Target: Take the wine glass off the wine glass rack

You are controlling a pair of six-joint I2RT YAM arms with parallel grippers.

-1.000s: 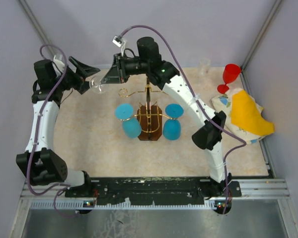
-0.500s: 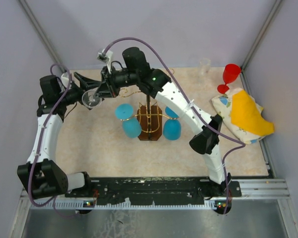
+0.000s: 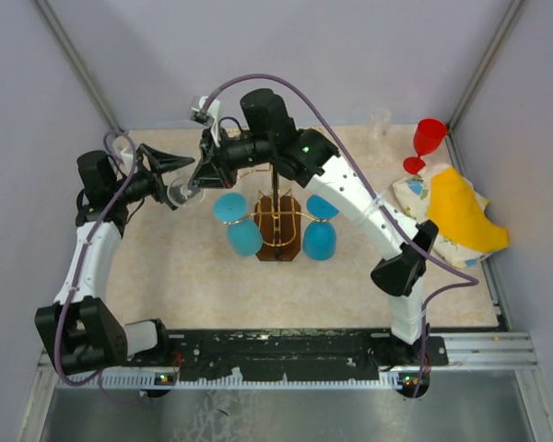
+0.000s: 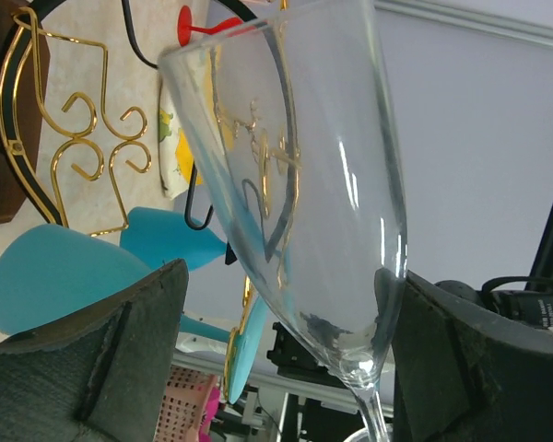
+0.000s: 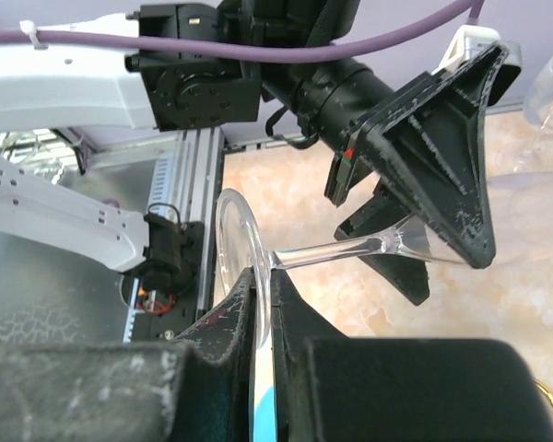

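Left of the wine glass rack (image 3: 276, 219), held up off the counter (image 3: 166, 267), the clear wine glass (image 4: 304, 166) lies roughly on its side between the 2 hands, apart from the rack's gold arms. Its foot points toward the front of the counter and its bowl points toward the back.

The right hand (image 5: 263, 287) is clenched on the foot. Its 2 fingers pinch the round disc edge-on, and the stem runs out from them toward the other arm.

The left hand (image 4: 281, 313) is released, its fingers spread to either side of the bowl. 1 pad (image 4: 442, 350) looks to be touching the glass wall. The other pad (image 4: 120, 350) stands just apart from it, with a gap showing between them.

The rack stands upright on its dark brown base near the middle of the counter. 2 blue glasses (image 3: 244, 235) hang upside down on it, 1 on each side of the post.

Well apart, at the back right corner, a red glass (image 3: 428, 140) stands just beside a patterned cloth (image 3: 415, 193) with a yellow piece (image 3: 461, 216) lying over it.
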